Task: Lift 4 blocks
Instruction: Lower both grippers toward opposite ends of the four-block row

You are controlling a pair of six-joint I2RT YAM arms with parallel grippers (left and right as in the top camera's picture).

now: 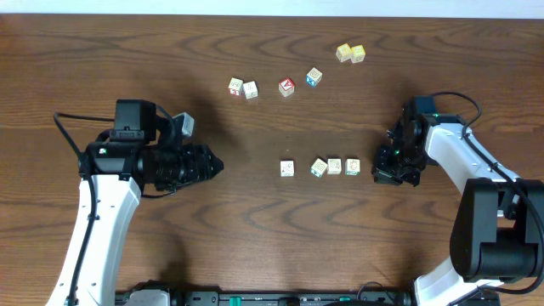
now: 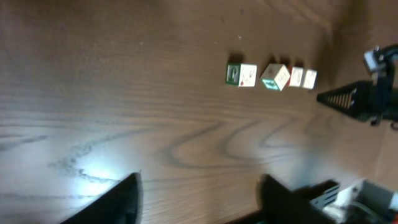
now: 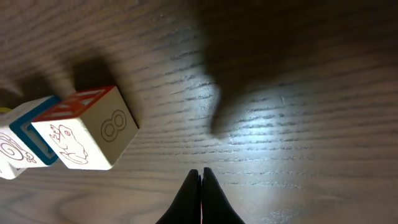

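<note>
Four small white picture blocks lie in a row mid-table: one apart on the left (image 1: 287,168), then three close together (image 1: 319,167), (image 1: 335,166), (image 1: 353,167). In the left wrist view the same row shows ahead, from the leftmost block (image 2: 241,74) to the rightmost block (image 2: 309,78). My left gripper (image 1: 217,164) (image 2: 199,193) is open and empty, well left of the row. Just right of the row's last block sits my right gripper (image 1: 378,174) (image 3: 200,172), shut on nothing. That block, marked with an 8 (image 3: 84,129), is to its left.
Several other cubes lie farther back: a white pair (image 1: 242,87), a red-faced cube (image 1: 286,86), a blue-sided cube (image 1: 314,77) and two pale yellow cubes (image 1: 350,53). The table's far edge runs along the top of the overhead view.
</note>
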